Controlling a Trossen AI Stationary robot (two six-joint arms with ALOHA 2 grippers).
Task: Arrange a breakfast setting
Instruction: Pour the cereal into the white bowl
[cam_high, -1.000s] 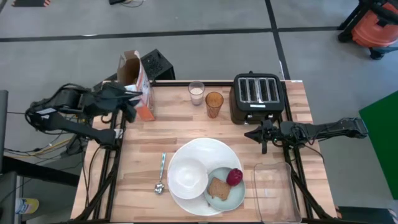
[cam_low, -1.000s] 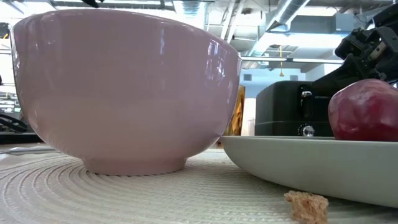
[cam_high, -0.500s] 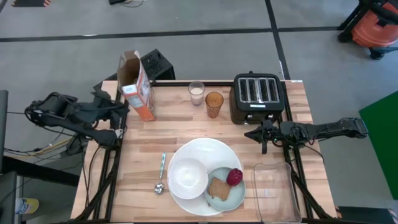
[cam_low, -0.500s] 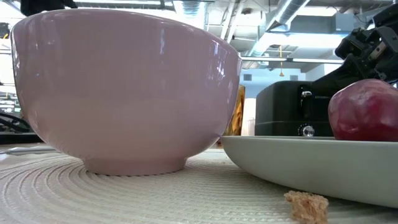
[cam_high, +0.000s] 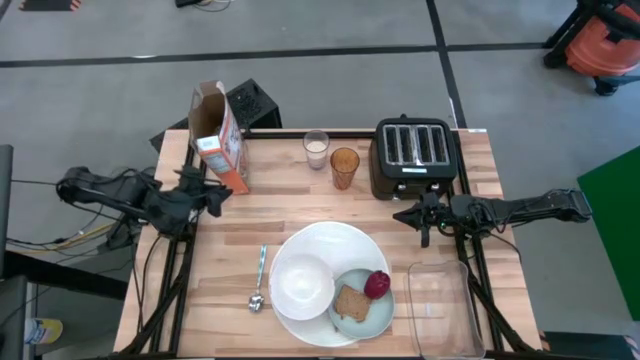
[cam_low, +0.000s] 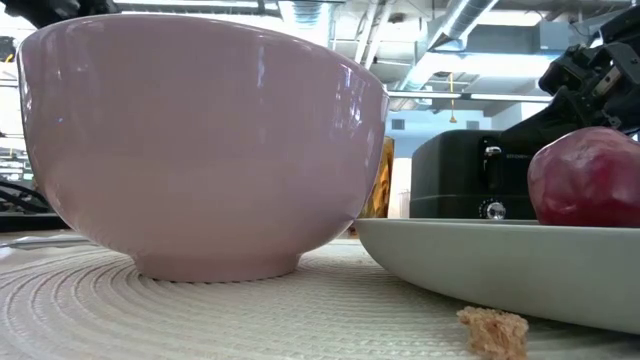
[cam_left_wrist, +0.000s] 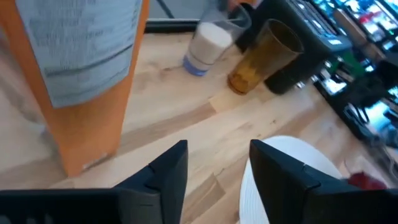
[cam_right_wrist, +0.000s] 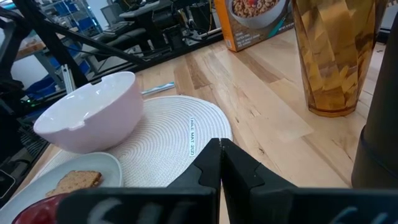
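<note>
The orange-white cereal box (cam_high: 218, 135) stands upright on its base at the table's far left. The milk glass (cam_high: 316, 150) and the amber glass (cam_high: 344, 167) stand beside it. The white bowl (cam_high: 301, 283) and the pale green small plate (cam_high: 378, 314) rest on a large white round woven mat (cam_high: 330, 240). Toast (cam_high: 351, 302) and a red fruit (cam_high: 377, 285) lie on the small plate. The teal-handled spoon (cam_high: 259, 280) lies left of the mat. My left gripper (cam_high: 215, 195) is open and empty, just near of the box (cam_left_wrist: 81, 74). My right gripper (cam_high: 420, 222) is shut and empty at the right.
A black toaster (cam_high: 414, 155) stands at the far right, close behind my right gripper. A clear rectangular container (cam_high: 443, 308) sits at the near right corner. Bare wood lies between the glasses and the mat. A crumb (cam_low: 493, 330) lies on the mat near the low camera.
My left gripper has come off the cereal box. It drew back toward the table's left edge, then went down and toward the near edge. The box stays upright where it was.
</note>
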